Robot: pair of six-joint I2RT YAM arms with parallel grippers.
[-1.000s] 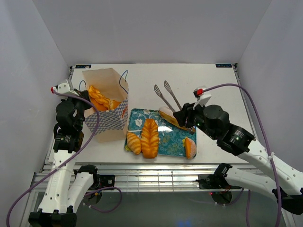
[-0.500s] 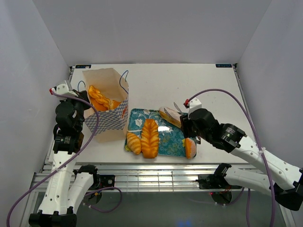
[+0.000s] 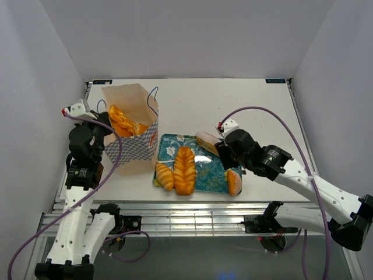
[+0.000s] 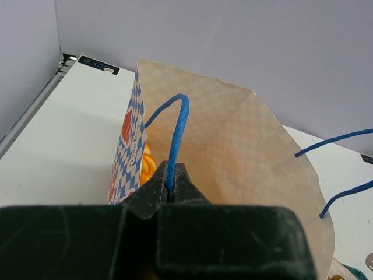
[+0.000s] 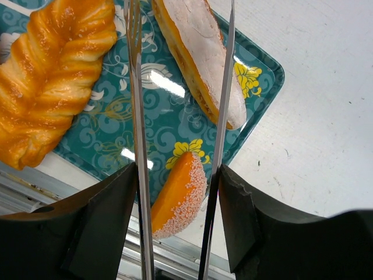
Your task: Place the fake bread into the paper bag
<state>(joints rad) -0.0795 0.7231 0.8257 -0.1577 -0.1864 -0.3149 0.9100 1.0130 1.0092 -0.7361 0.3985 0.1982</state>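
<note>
Fake bread (image 3: pixel 123 123) lies partly inside the paper bag (image 3: pixel 135 153), which stands upright and open at the left of the surface (image 3: pixel 250 105). More pieces rest on the teal floral tray (image 3: pixel 211 170) just right of the bag. A braided loaf (image 3: pixel 185 169) lies across the tray's left half, with a croissant (image 3: pixel 164 175) against its left side at the tray's edge. A white-iced long pastry (image 5: pixel 198 52) lies along the far right edge, and a sugared orange piece (image 5: pixel 175 204) is at the near right corner.

The left gripper (image 4: pixel 170 182) is pressed together on the bag's blue cord handle (image 4: pixel 176 131), pinching it just above the bag's near rim.

The right gripper (image 5: pixel 178 172) hovers over the tray's right side, clamped on a pair of metal tongs (image 5: pixel 138 116). The tongs' arms stand apart: one runs between the loaf and the iced pastry, the other crosses the iced pastry. The sugared piece shows between them; their tips are out of frame.
</note>
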